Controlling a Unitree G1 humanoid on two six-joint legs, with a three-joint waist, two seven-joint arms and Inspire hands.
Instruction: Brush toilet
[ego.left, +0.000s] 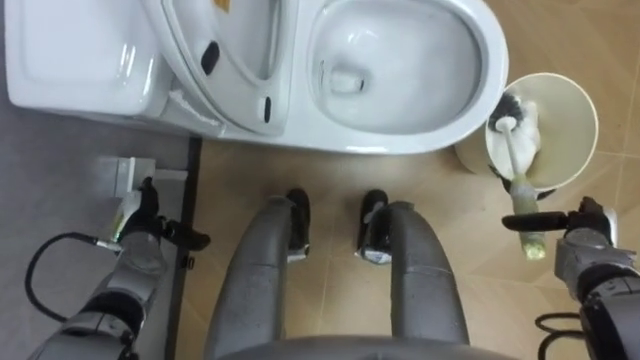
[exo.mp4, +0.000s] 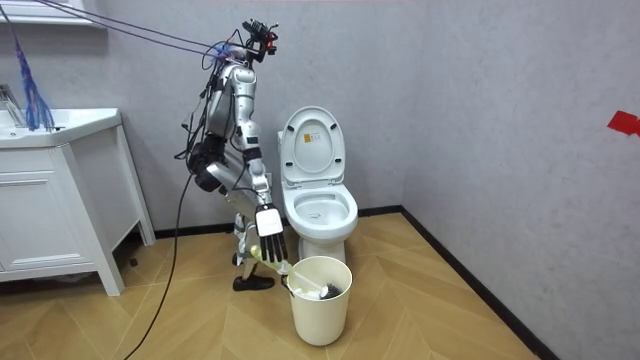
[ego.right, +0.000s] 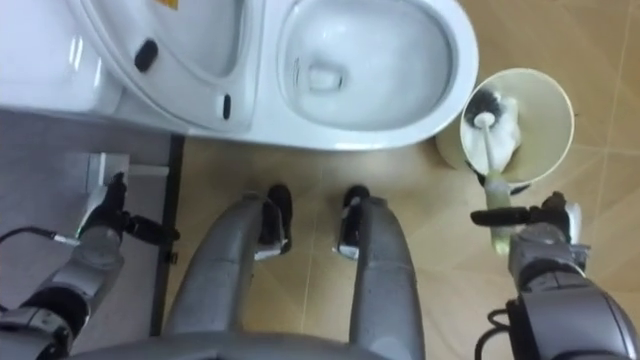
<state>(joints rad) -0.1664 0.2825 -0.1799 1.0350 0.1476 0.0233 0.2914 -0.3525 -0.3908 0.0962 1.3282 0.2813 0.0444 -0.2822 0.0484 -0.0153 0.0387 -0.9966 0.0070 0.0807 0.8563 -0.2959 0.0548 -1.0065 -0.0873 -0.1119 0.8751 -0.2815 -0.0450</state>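
The right robot hand (ego.left: 585, 235) pinches the toilet brush (ego.left: 518, 170), its head inside the white bucket (ego.left: 578, 90) (beside the toilet bowl (ego.left: 400, 135)); the left robot hand (ego.left: 140, 225) hangs relaxed.

From where I'm standing, the toilet (ego.left: 310, 125) is gleaming like glossy white glazed ceramic, the bin (ego.left: 585, 110) is showing smooth, matt cream plastic, the brush (ego.left: 517, 170) is looking like pale plastic, the wooden floor (ego.left: 330, 180) is giving off a soft sheen, and the grey wall (exo.mp4: 480, 100) is looking flat and matt.
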